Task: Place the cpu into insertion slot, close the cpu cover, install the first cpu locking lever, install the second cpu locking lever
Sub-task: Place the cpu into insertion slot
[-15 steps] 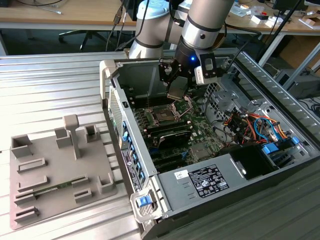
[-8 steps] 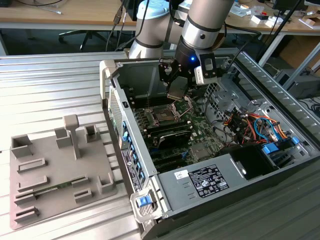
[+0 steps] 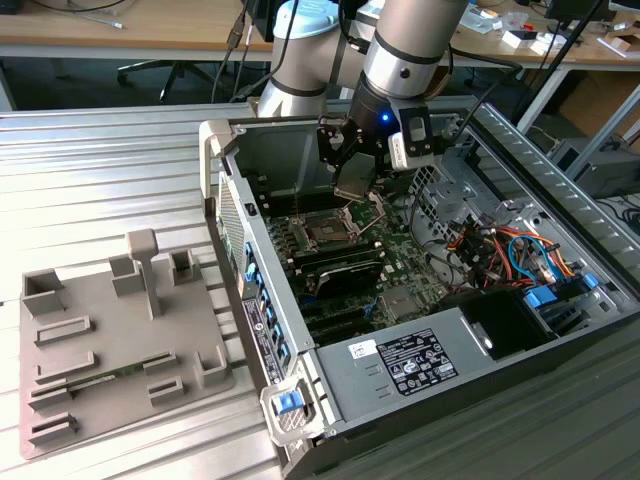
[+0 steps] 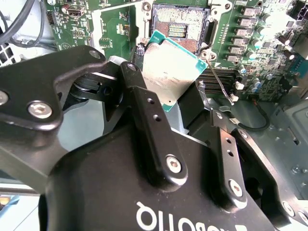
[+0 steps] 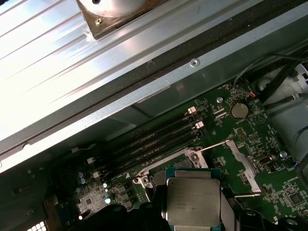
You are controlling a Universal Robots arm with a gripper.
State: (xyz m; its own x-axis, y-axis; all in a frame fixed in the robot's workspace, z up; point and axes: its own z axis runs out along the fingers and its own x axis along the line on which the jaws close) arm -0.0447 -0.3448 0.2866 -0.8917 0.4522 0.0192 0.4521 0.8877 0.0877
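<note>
Two fingers are all my gripper is working with. They are closing partway onto one cpu, pinching it by opposite edges. I judge that this grip is keeping its dull metal face and its underside free for seating. The chip is hanging tilted in the air, touching nothing but me.

Just beyond it, one insertion slot is sitting uncovered in the green motherboard. The cpu is hovering near the slot and above it, not in it. One thin lever is standing raised beside the slot, and one silver frame, which I am taking for the cpu cover, is lying swung back. Probably both are being kept out of the chip's way.

Farther off, two white latch tabs are ending the long dark memory slots. Around everything, one open computer case is lying on its side. One grey fixture tray is resting outside it, toward the exterior view's left.
</note>
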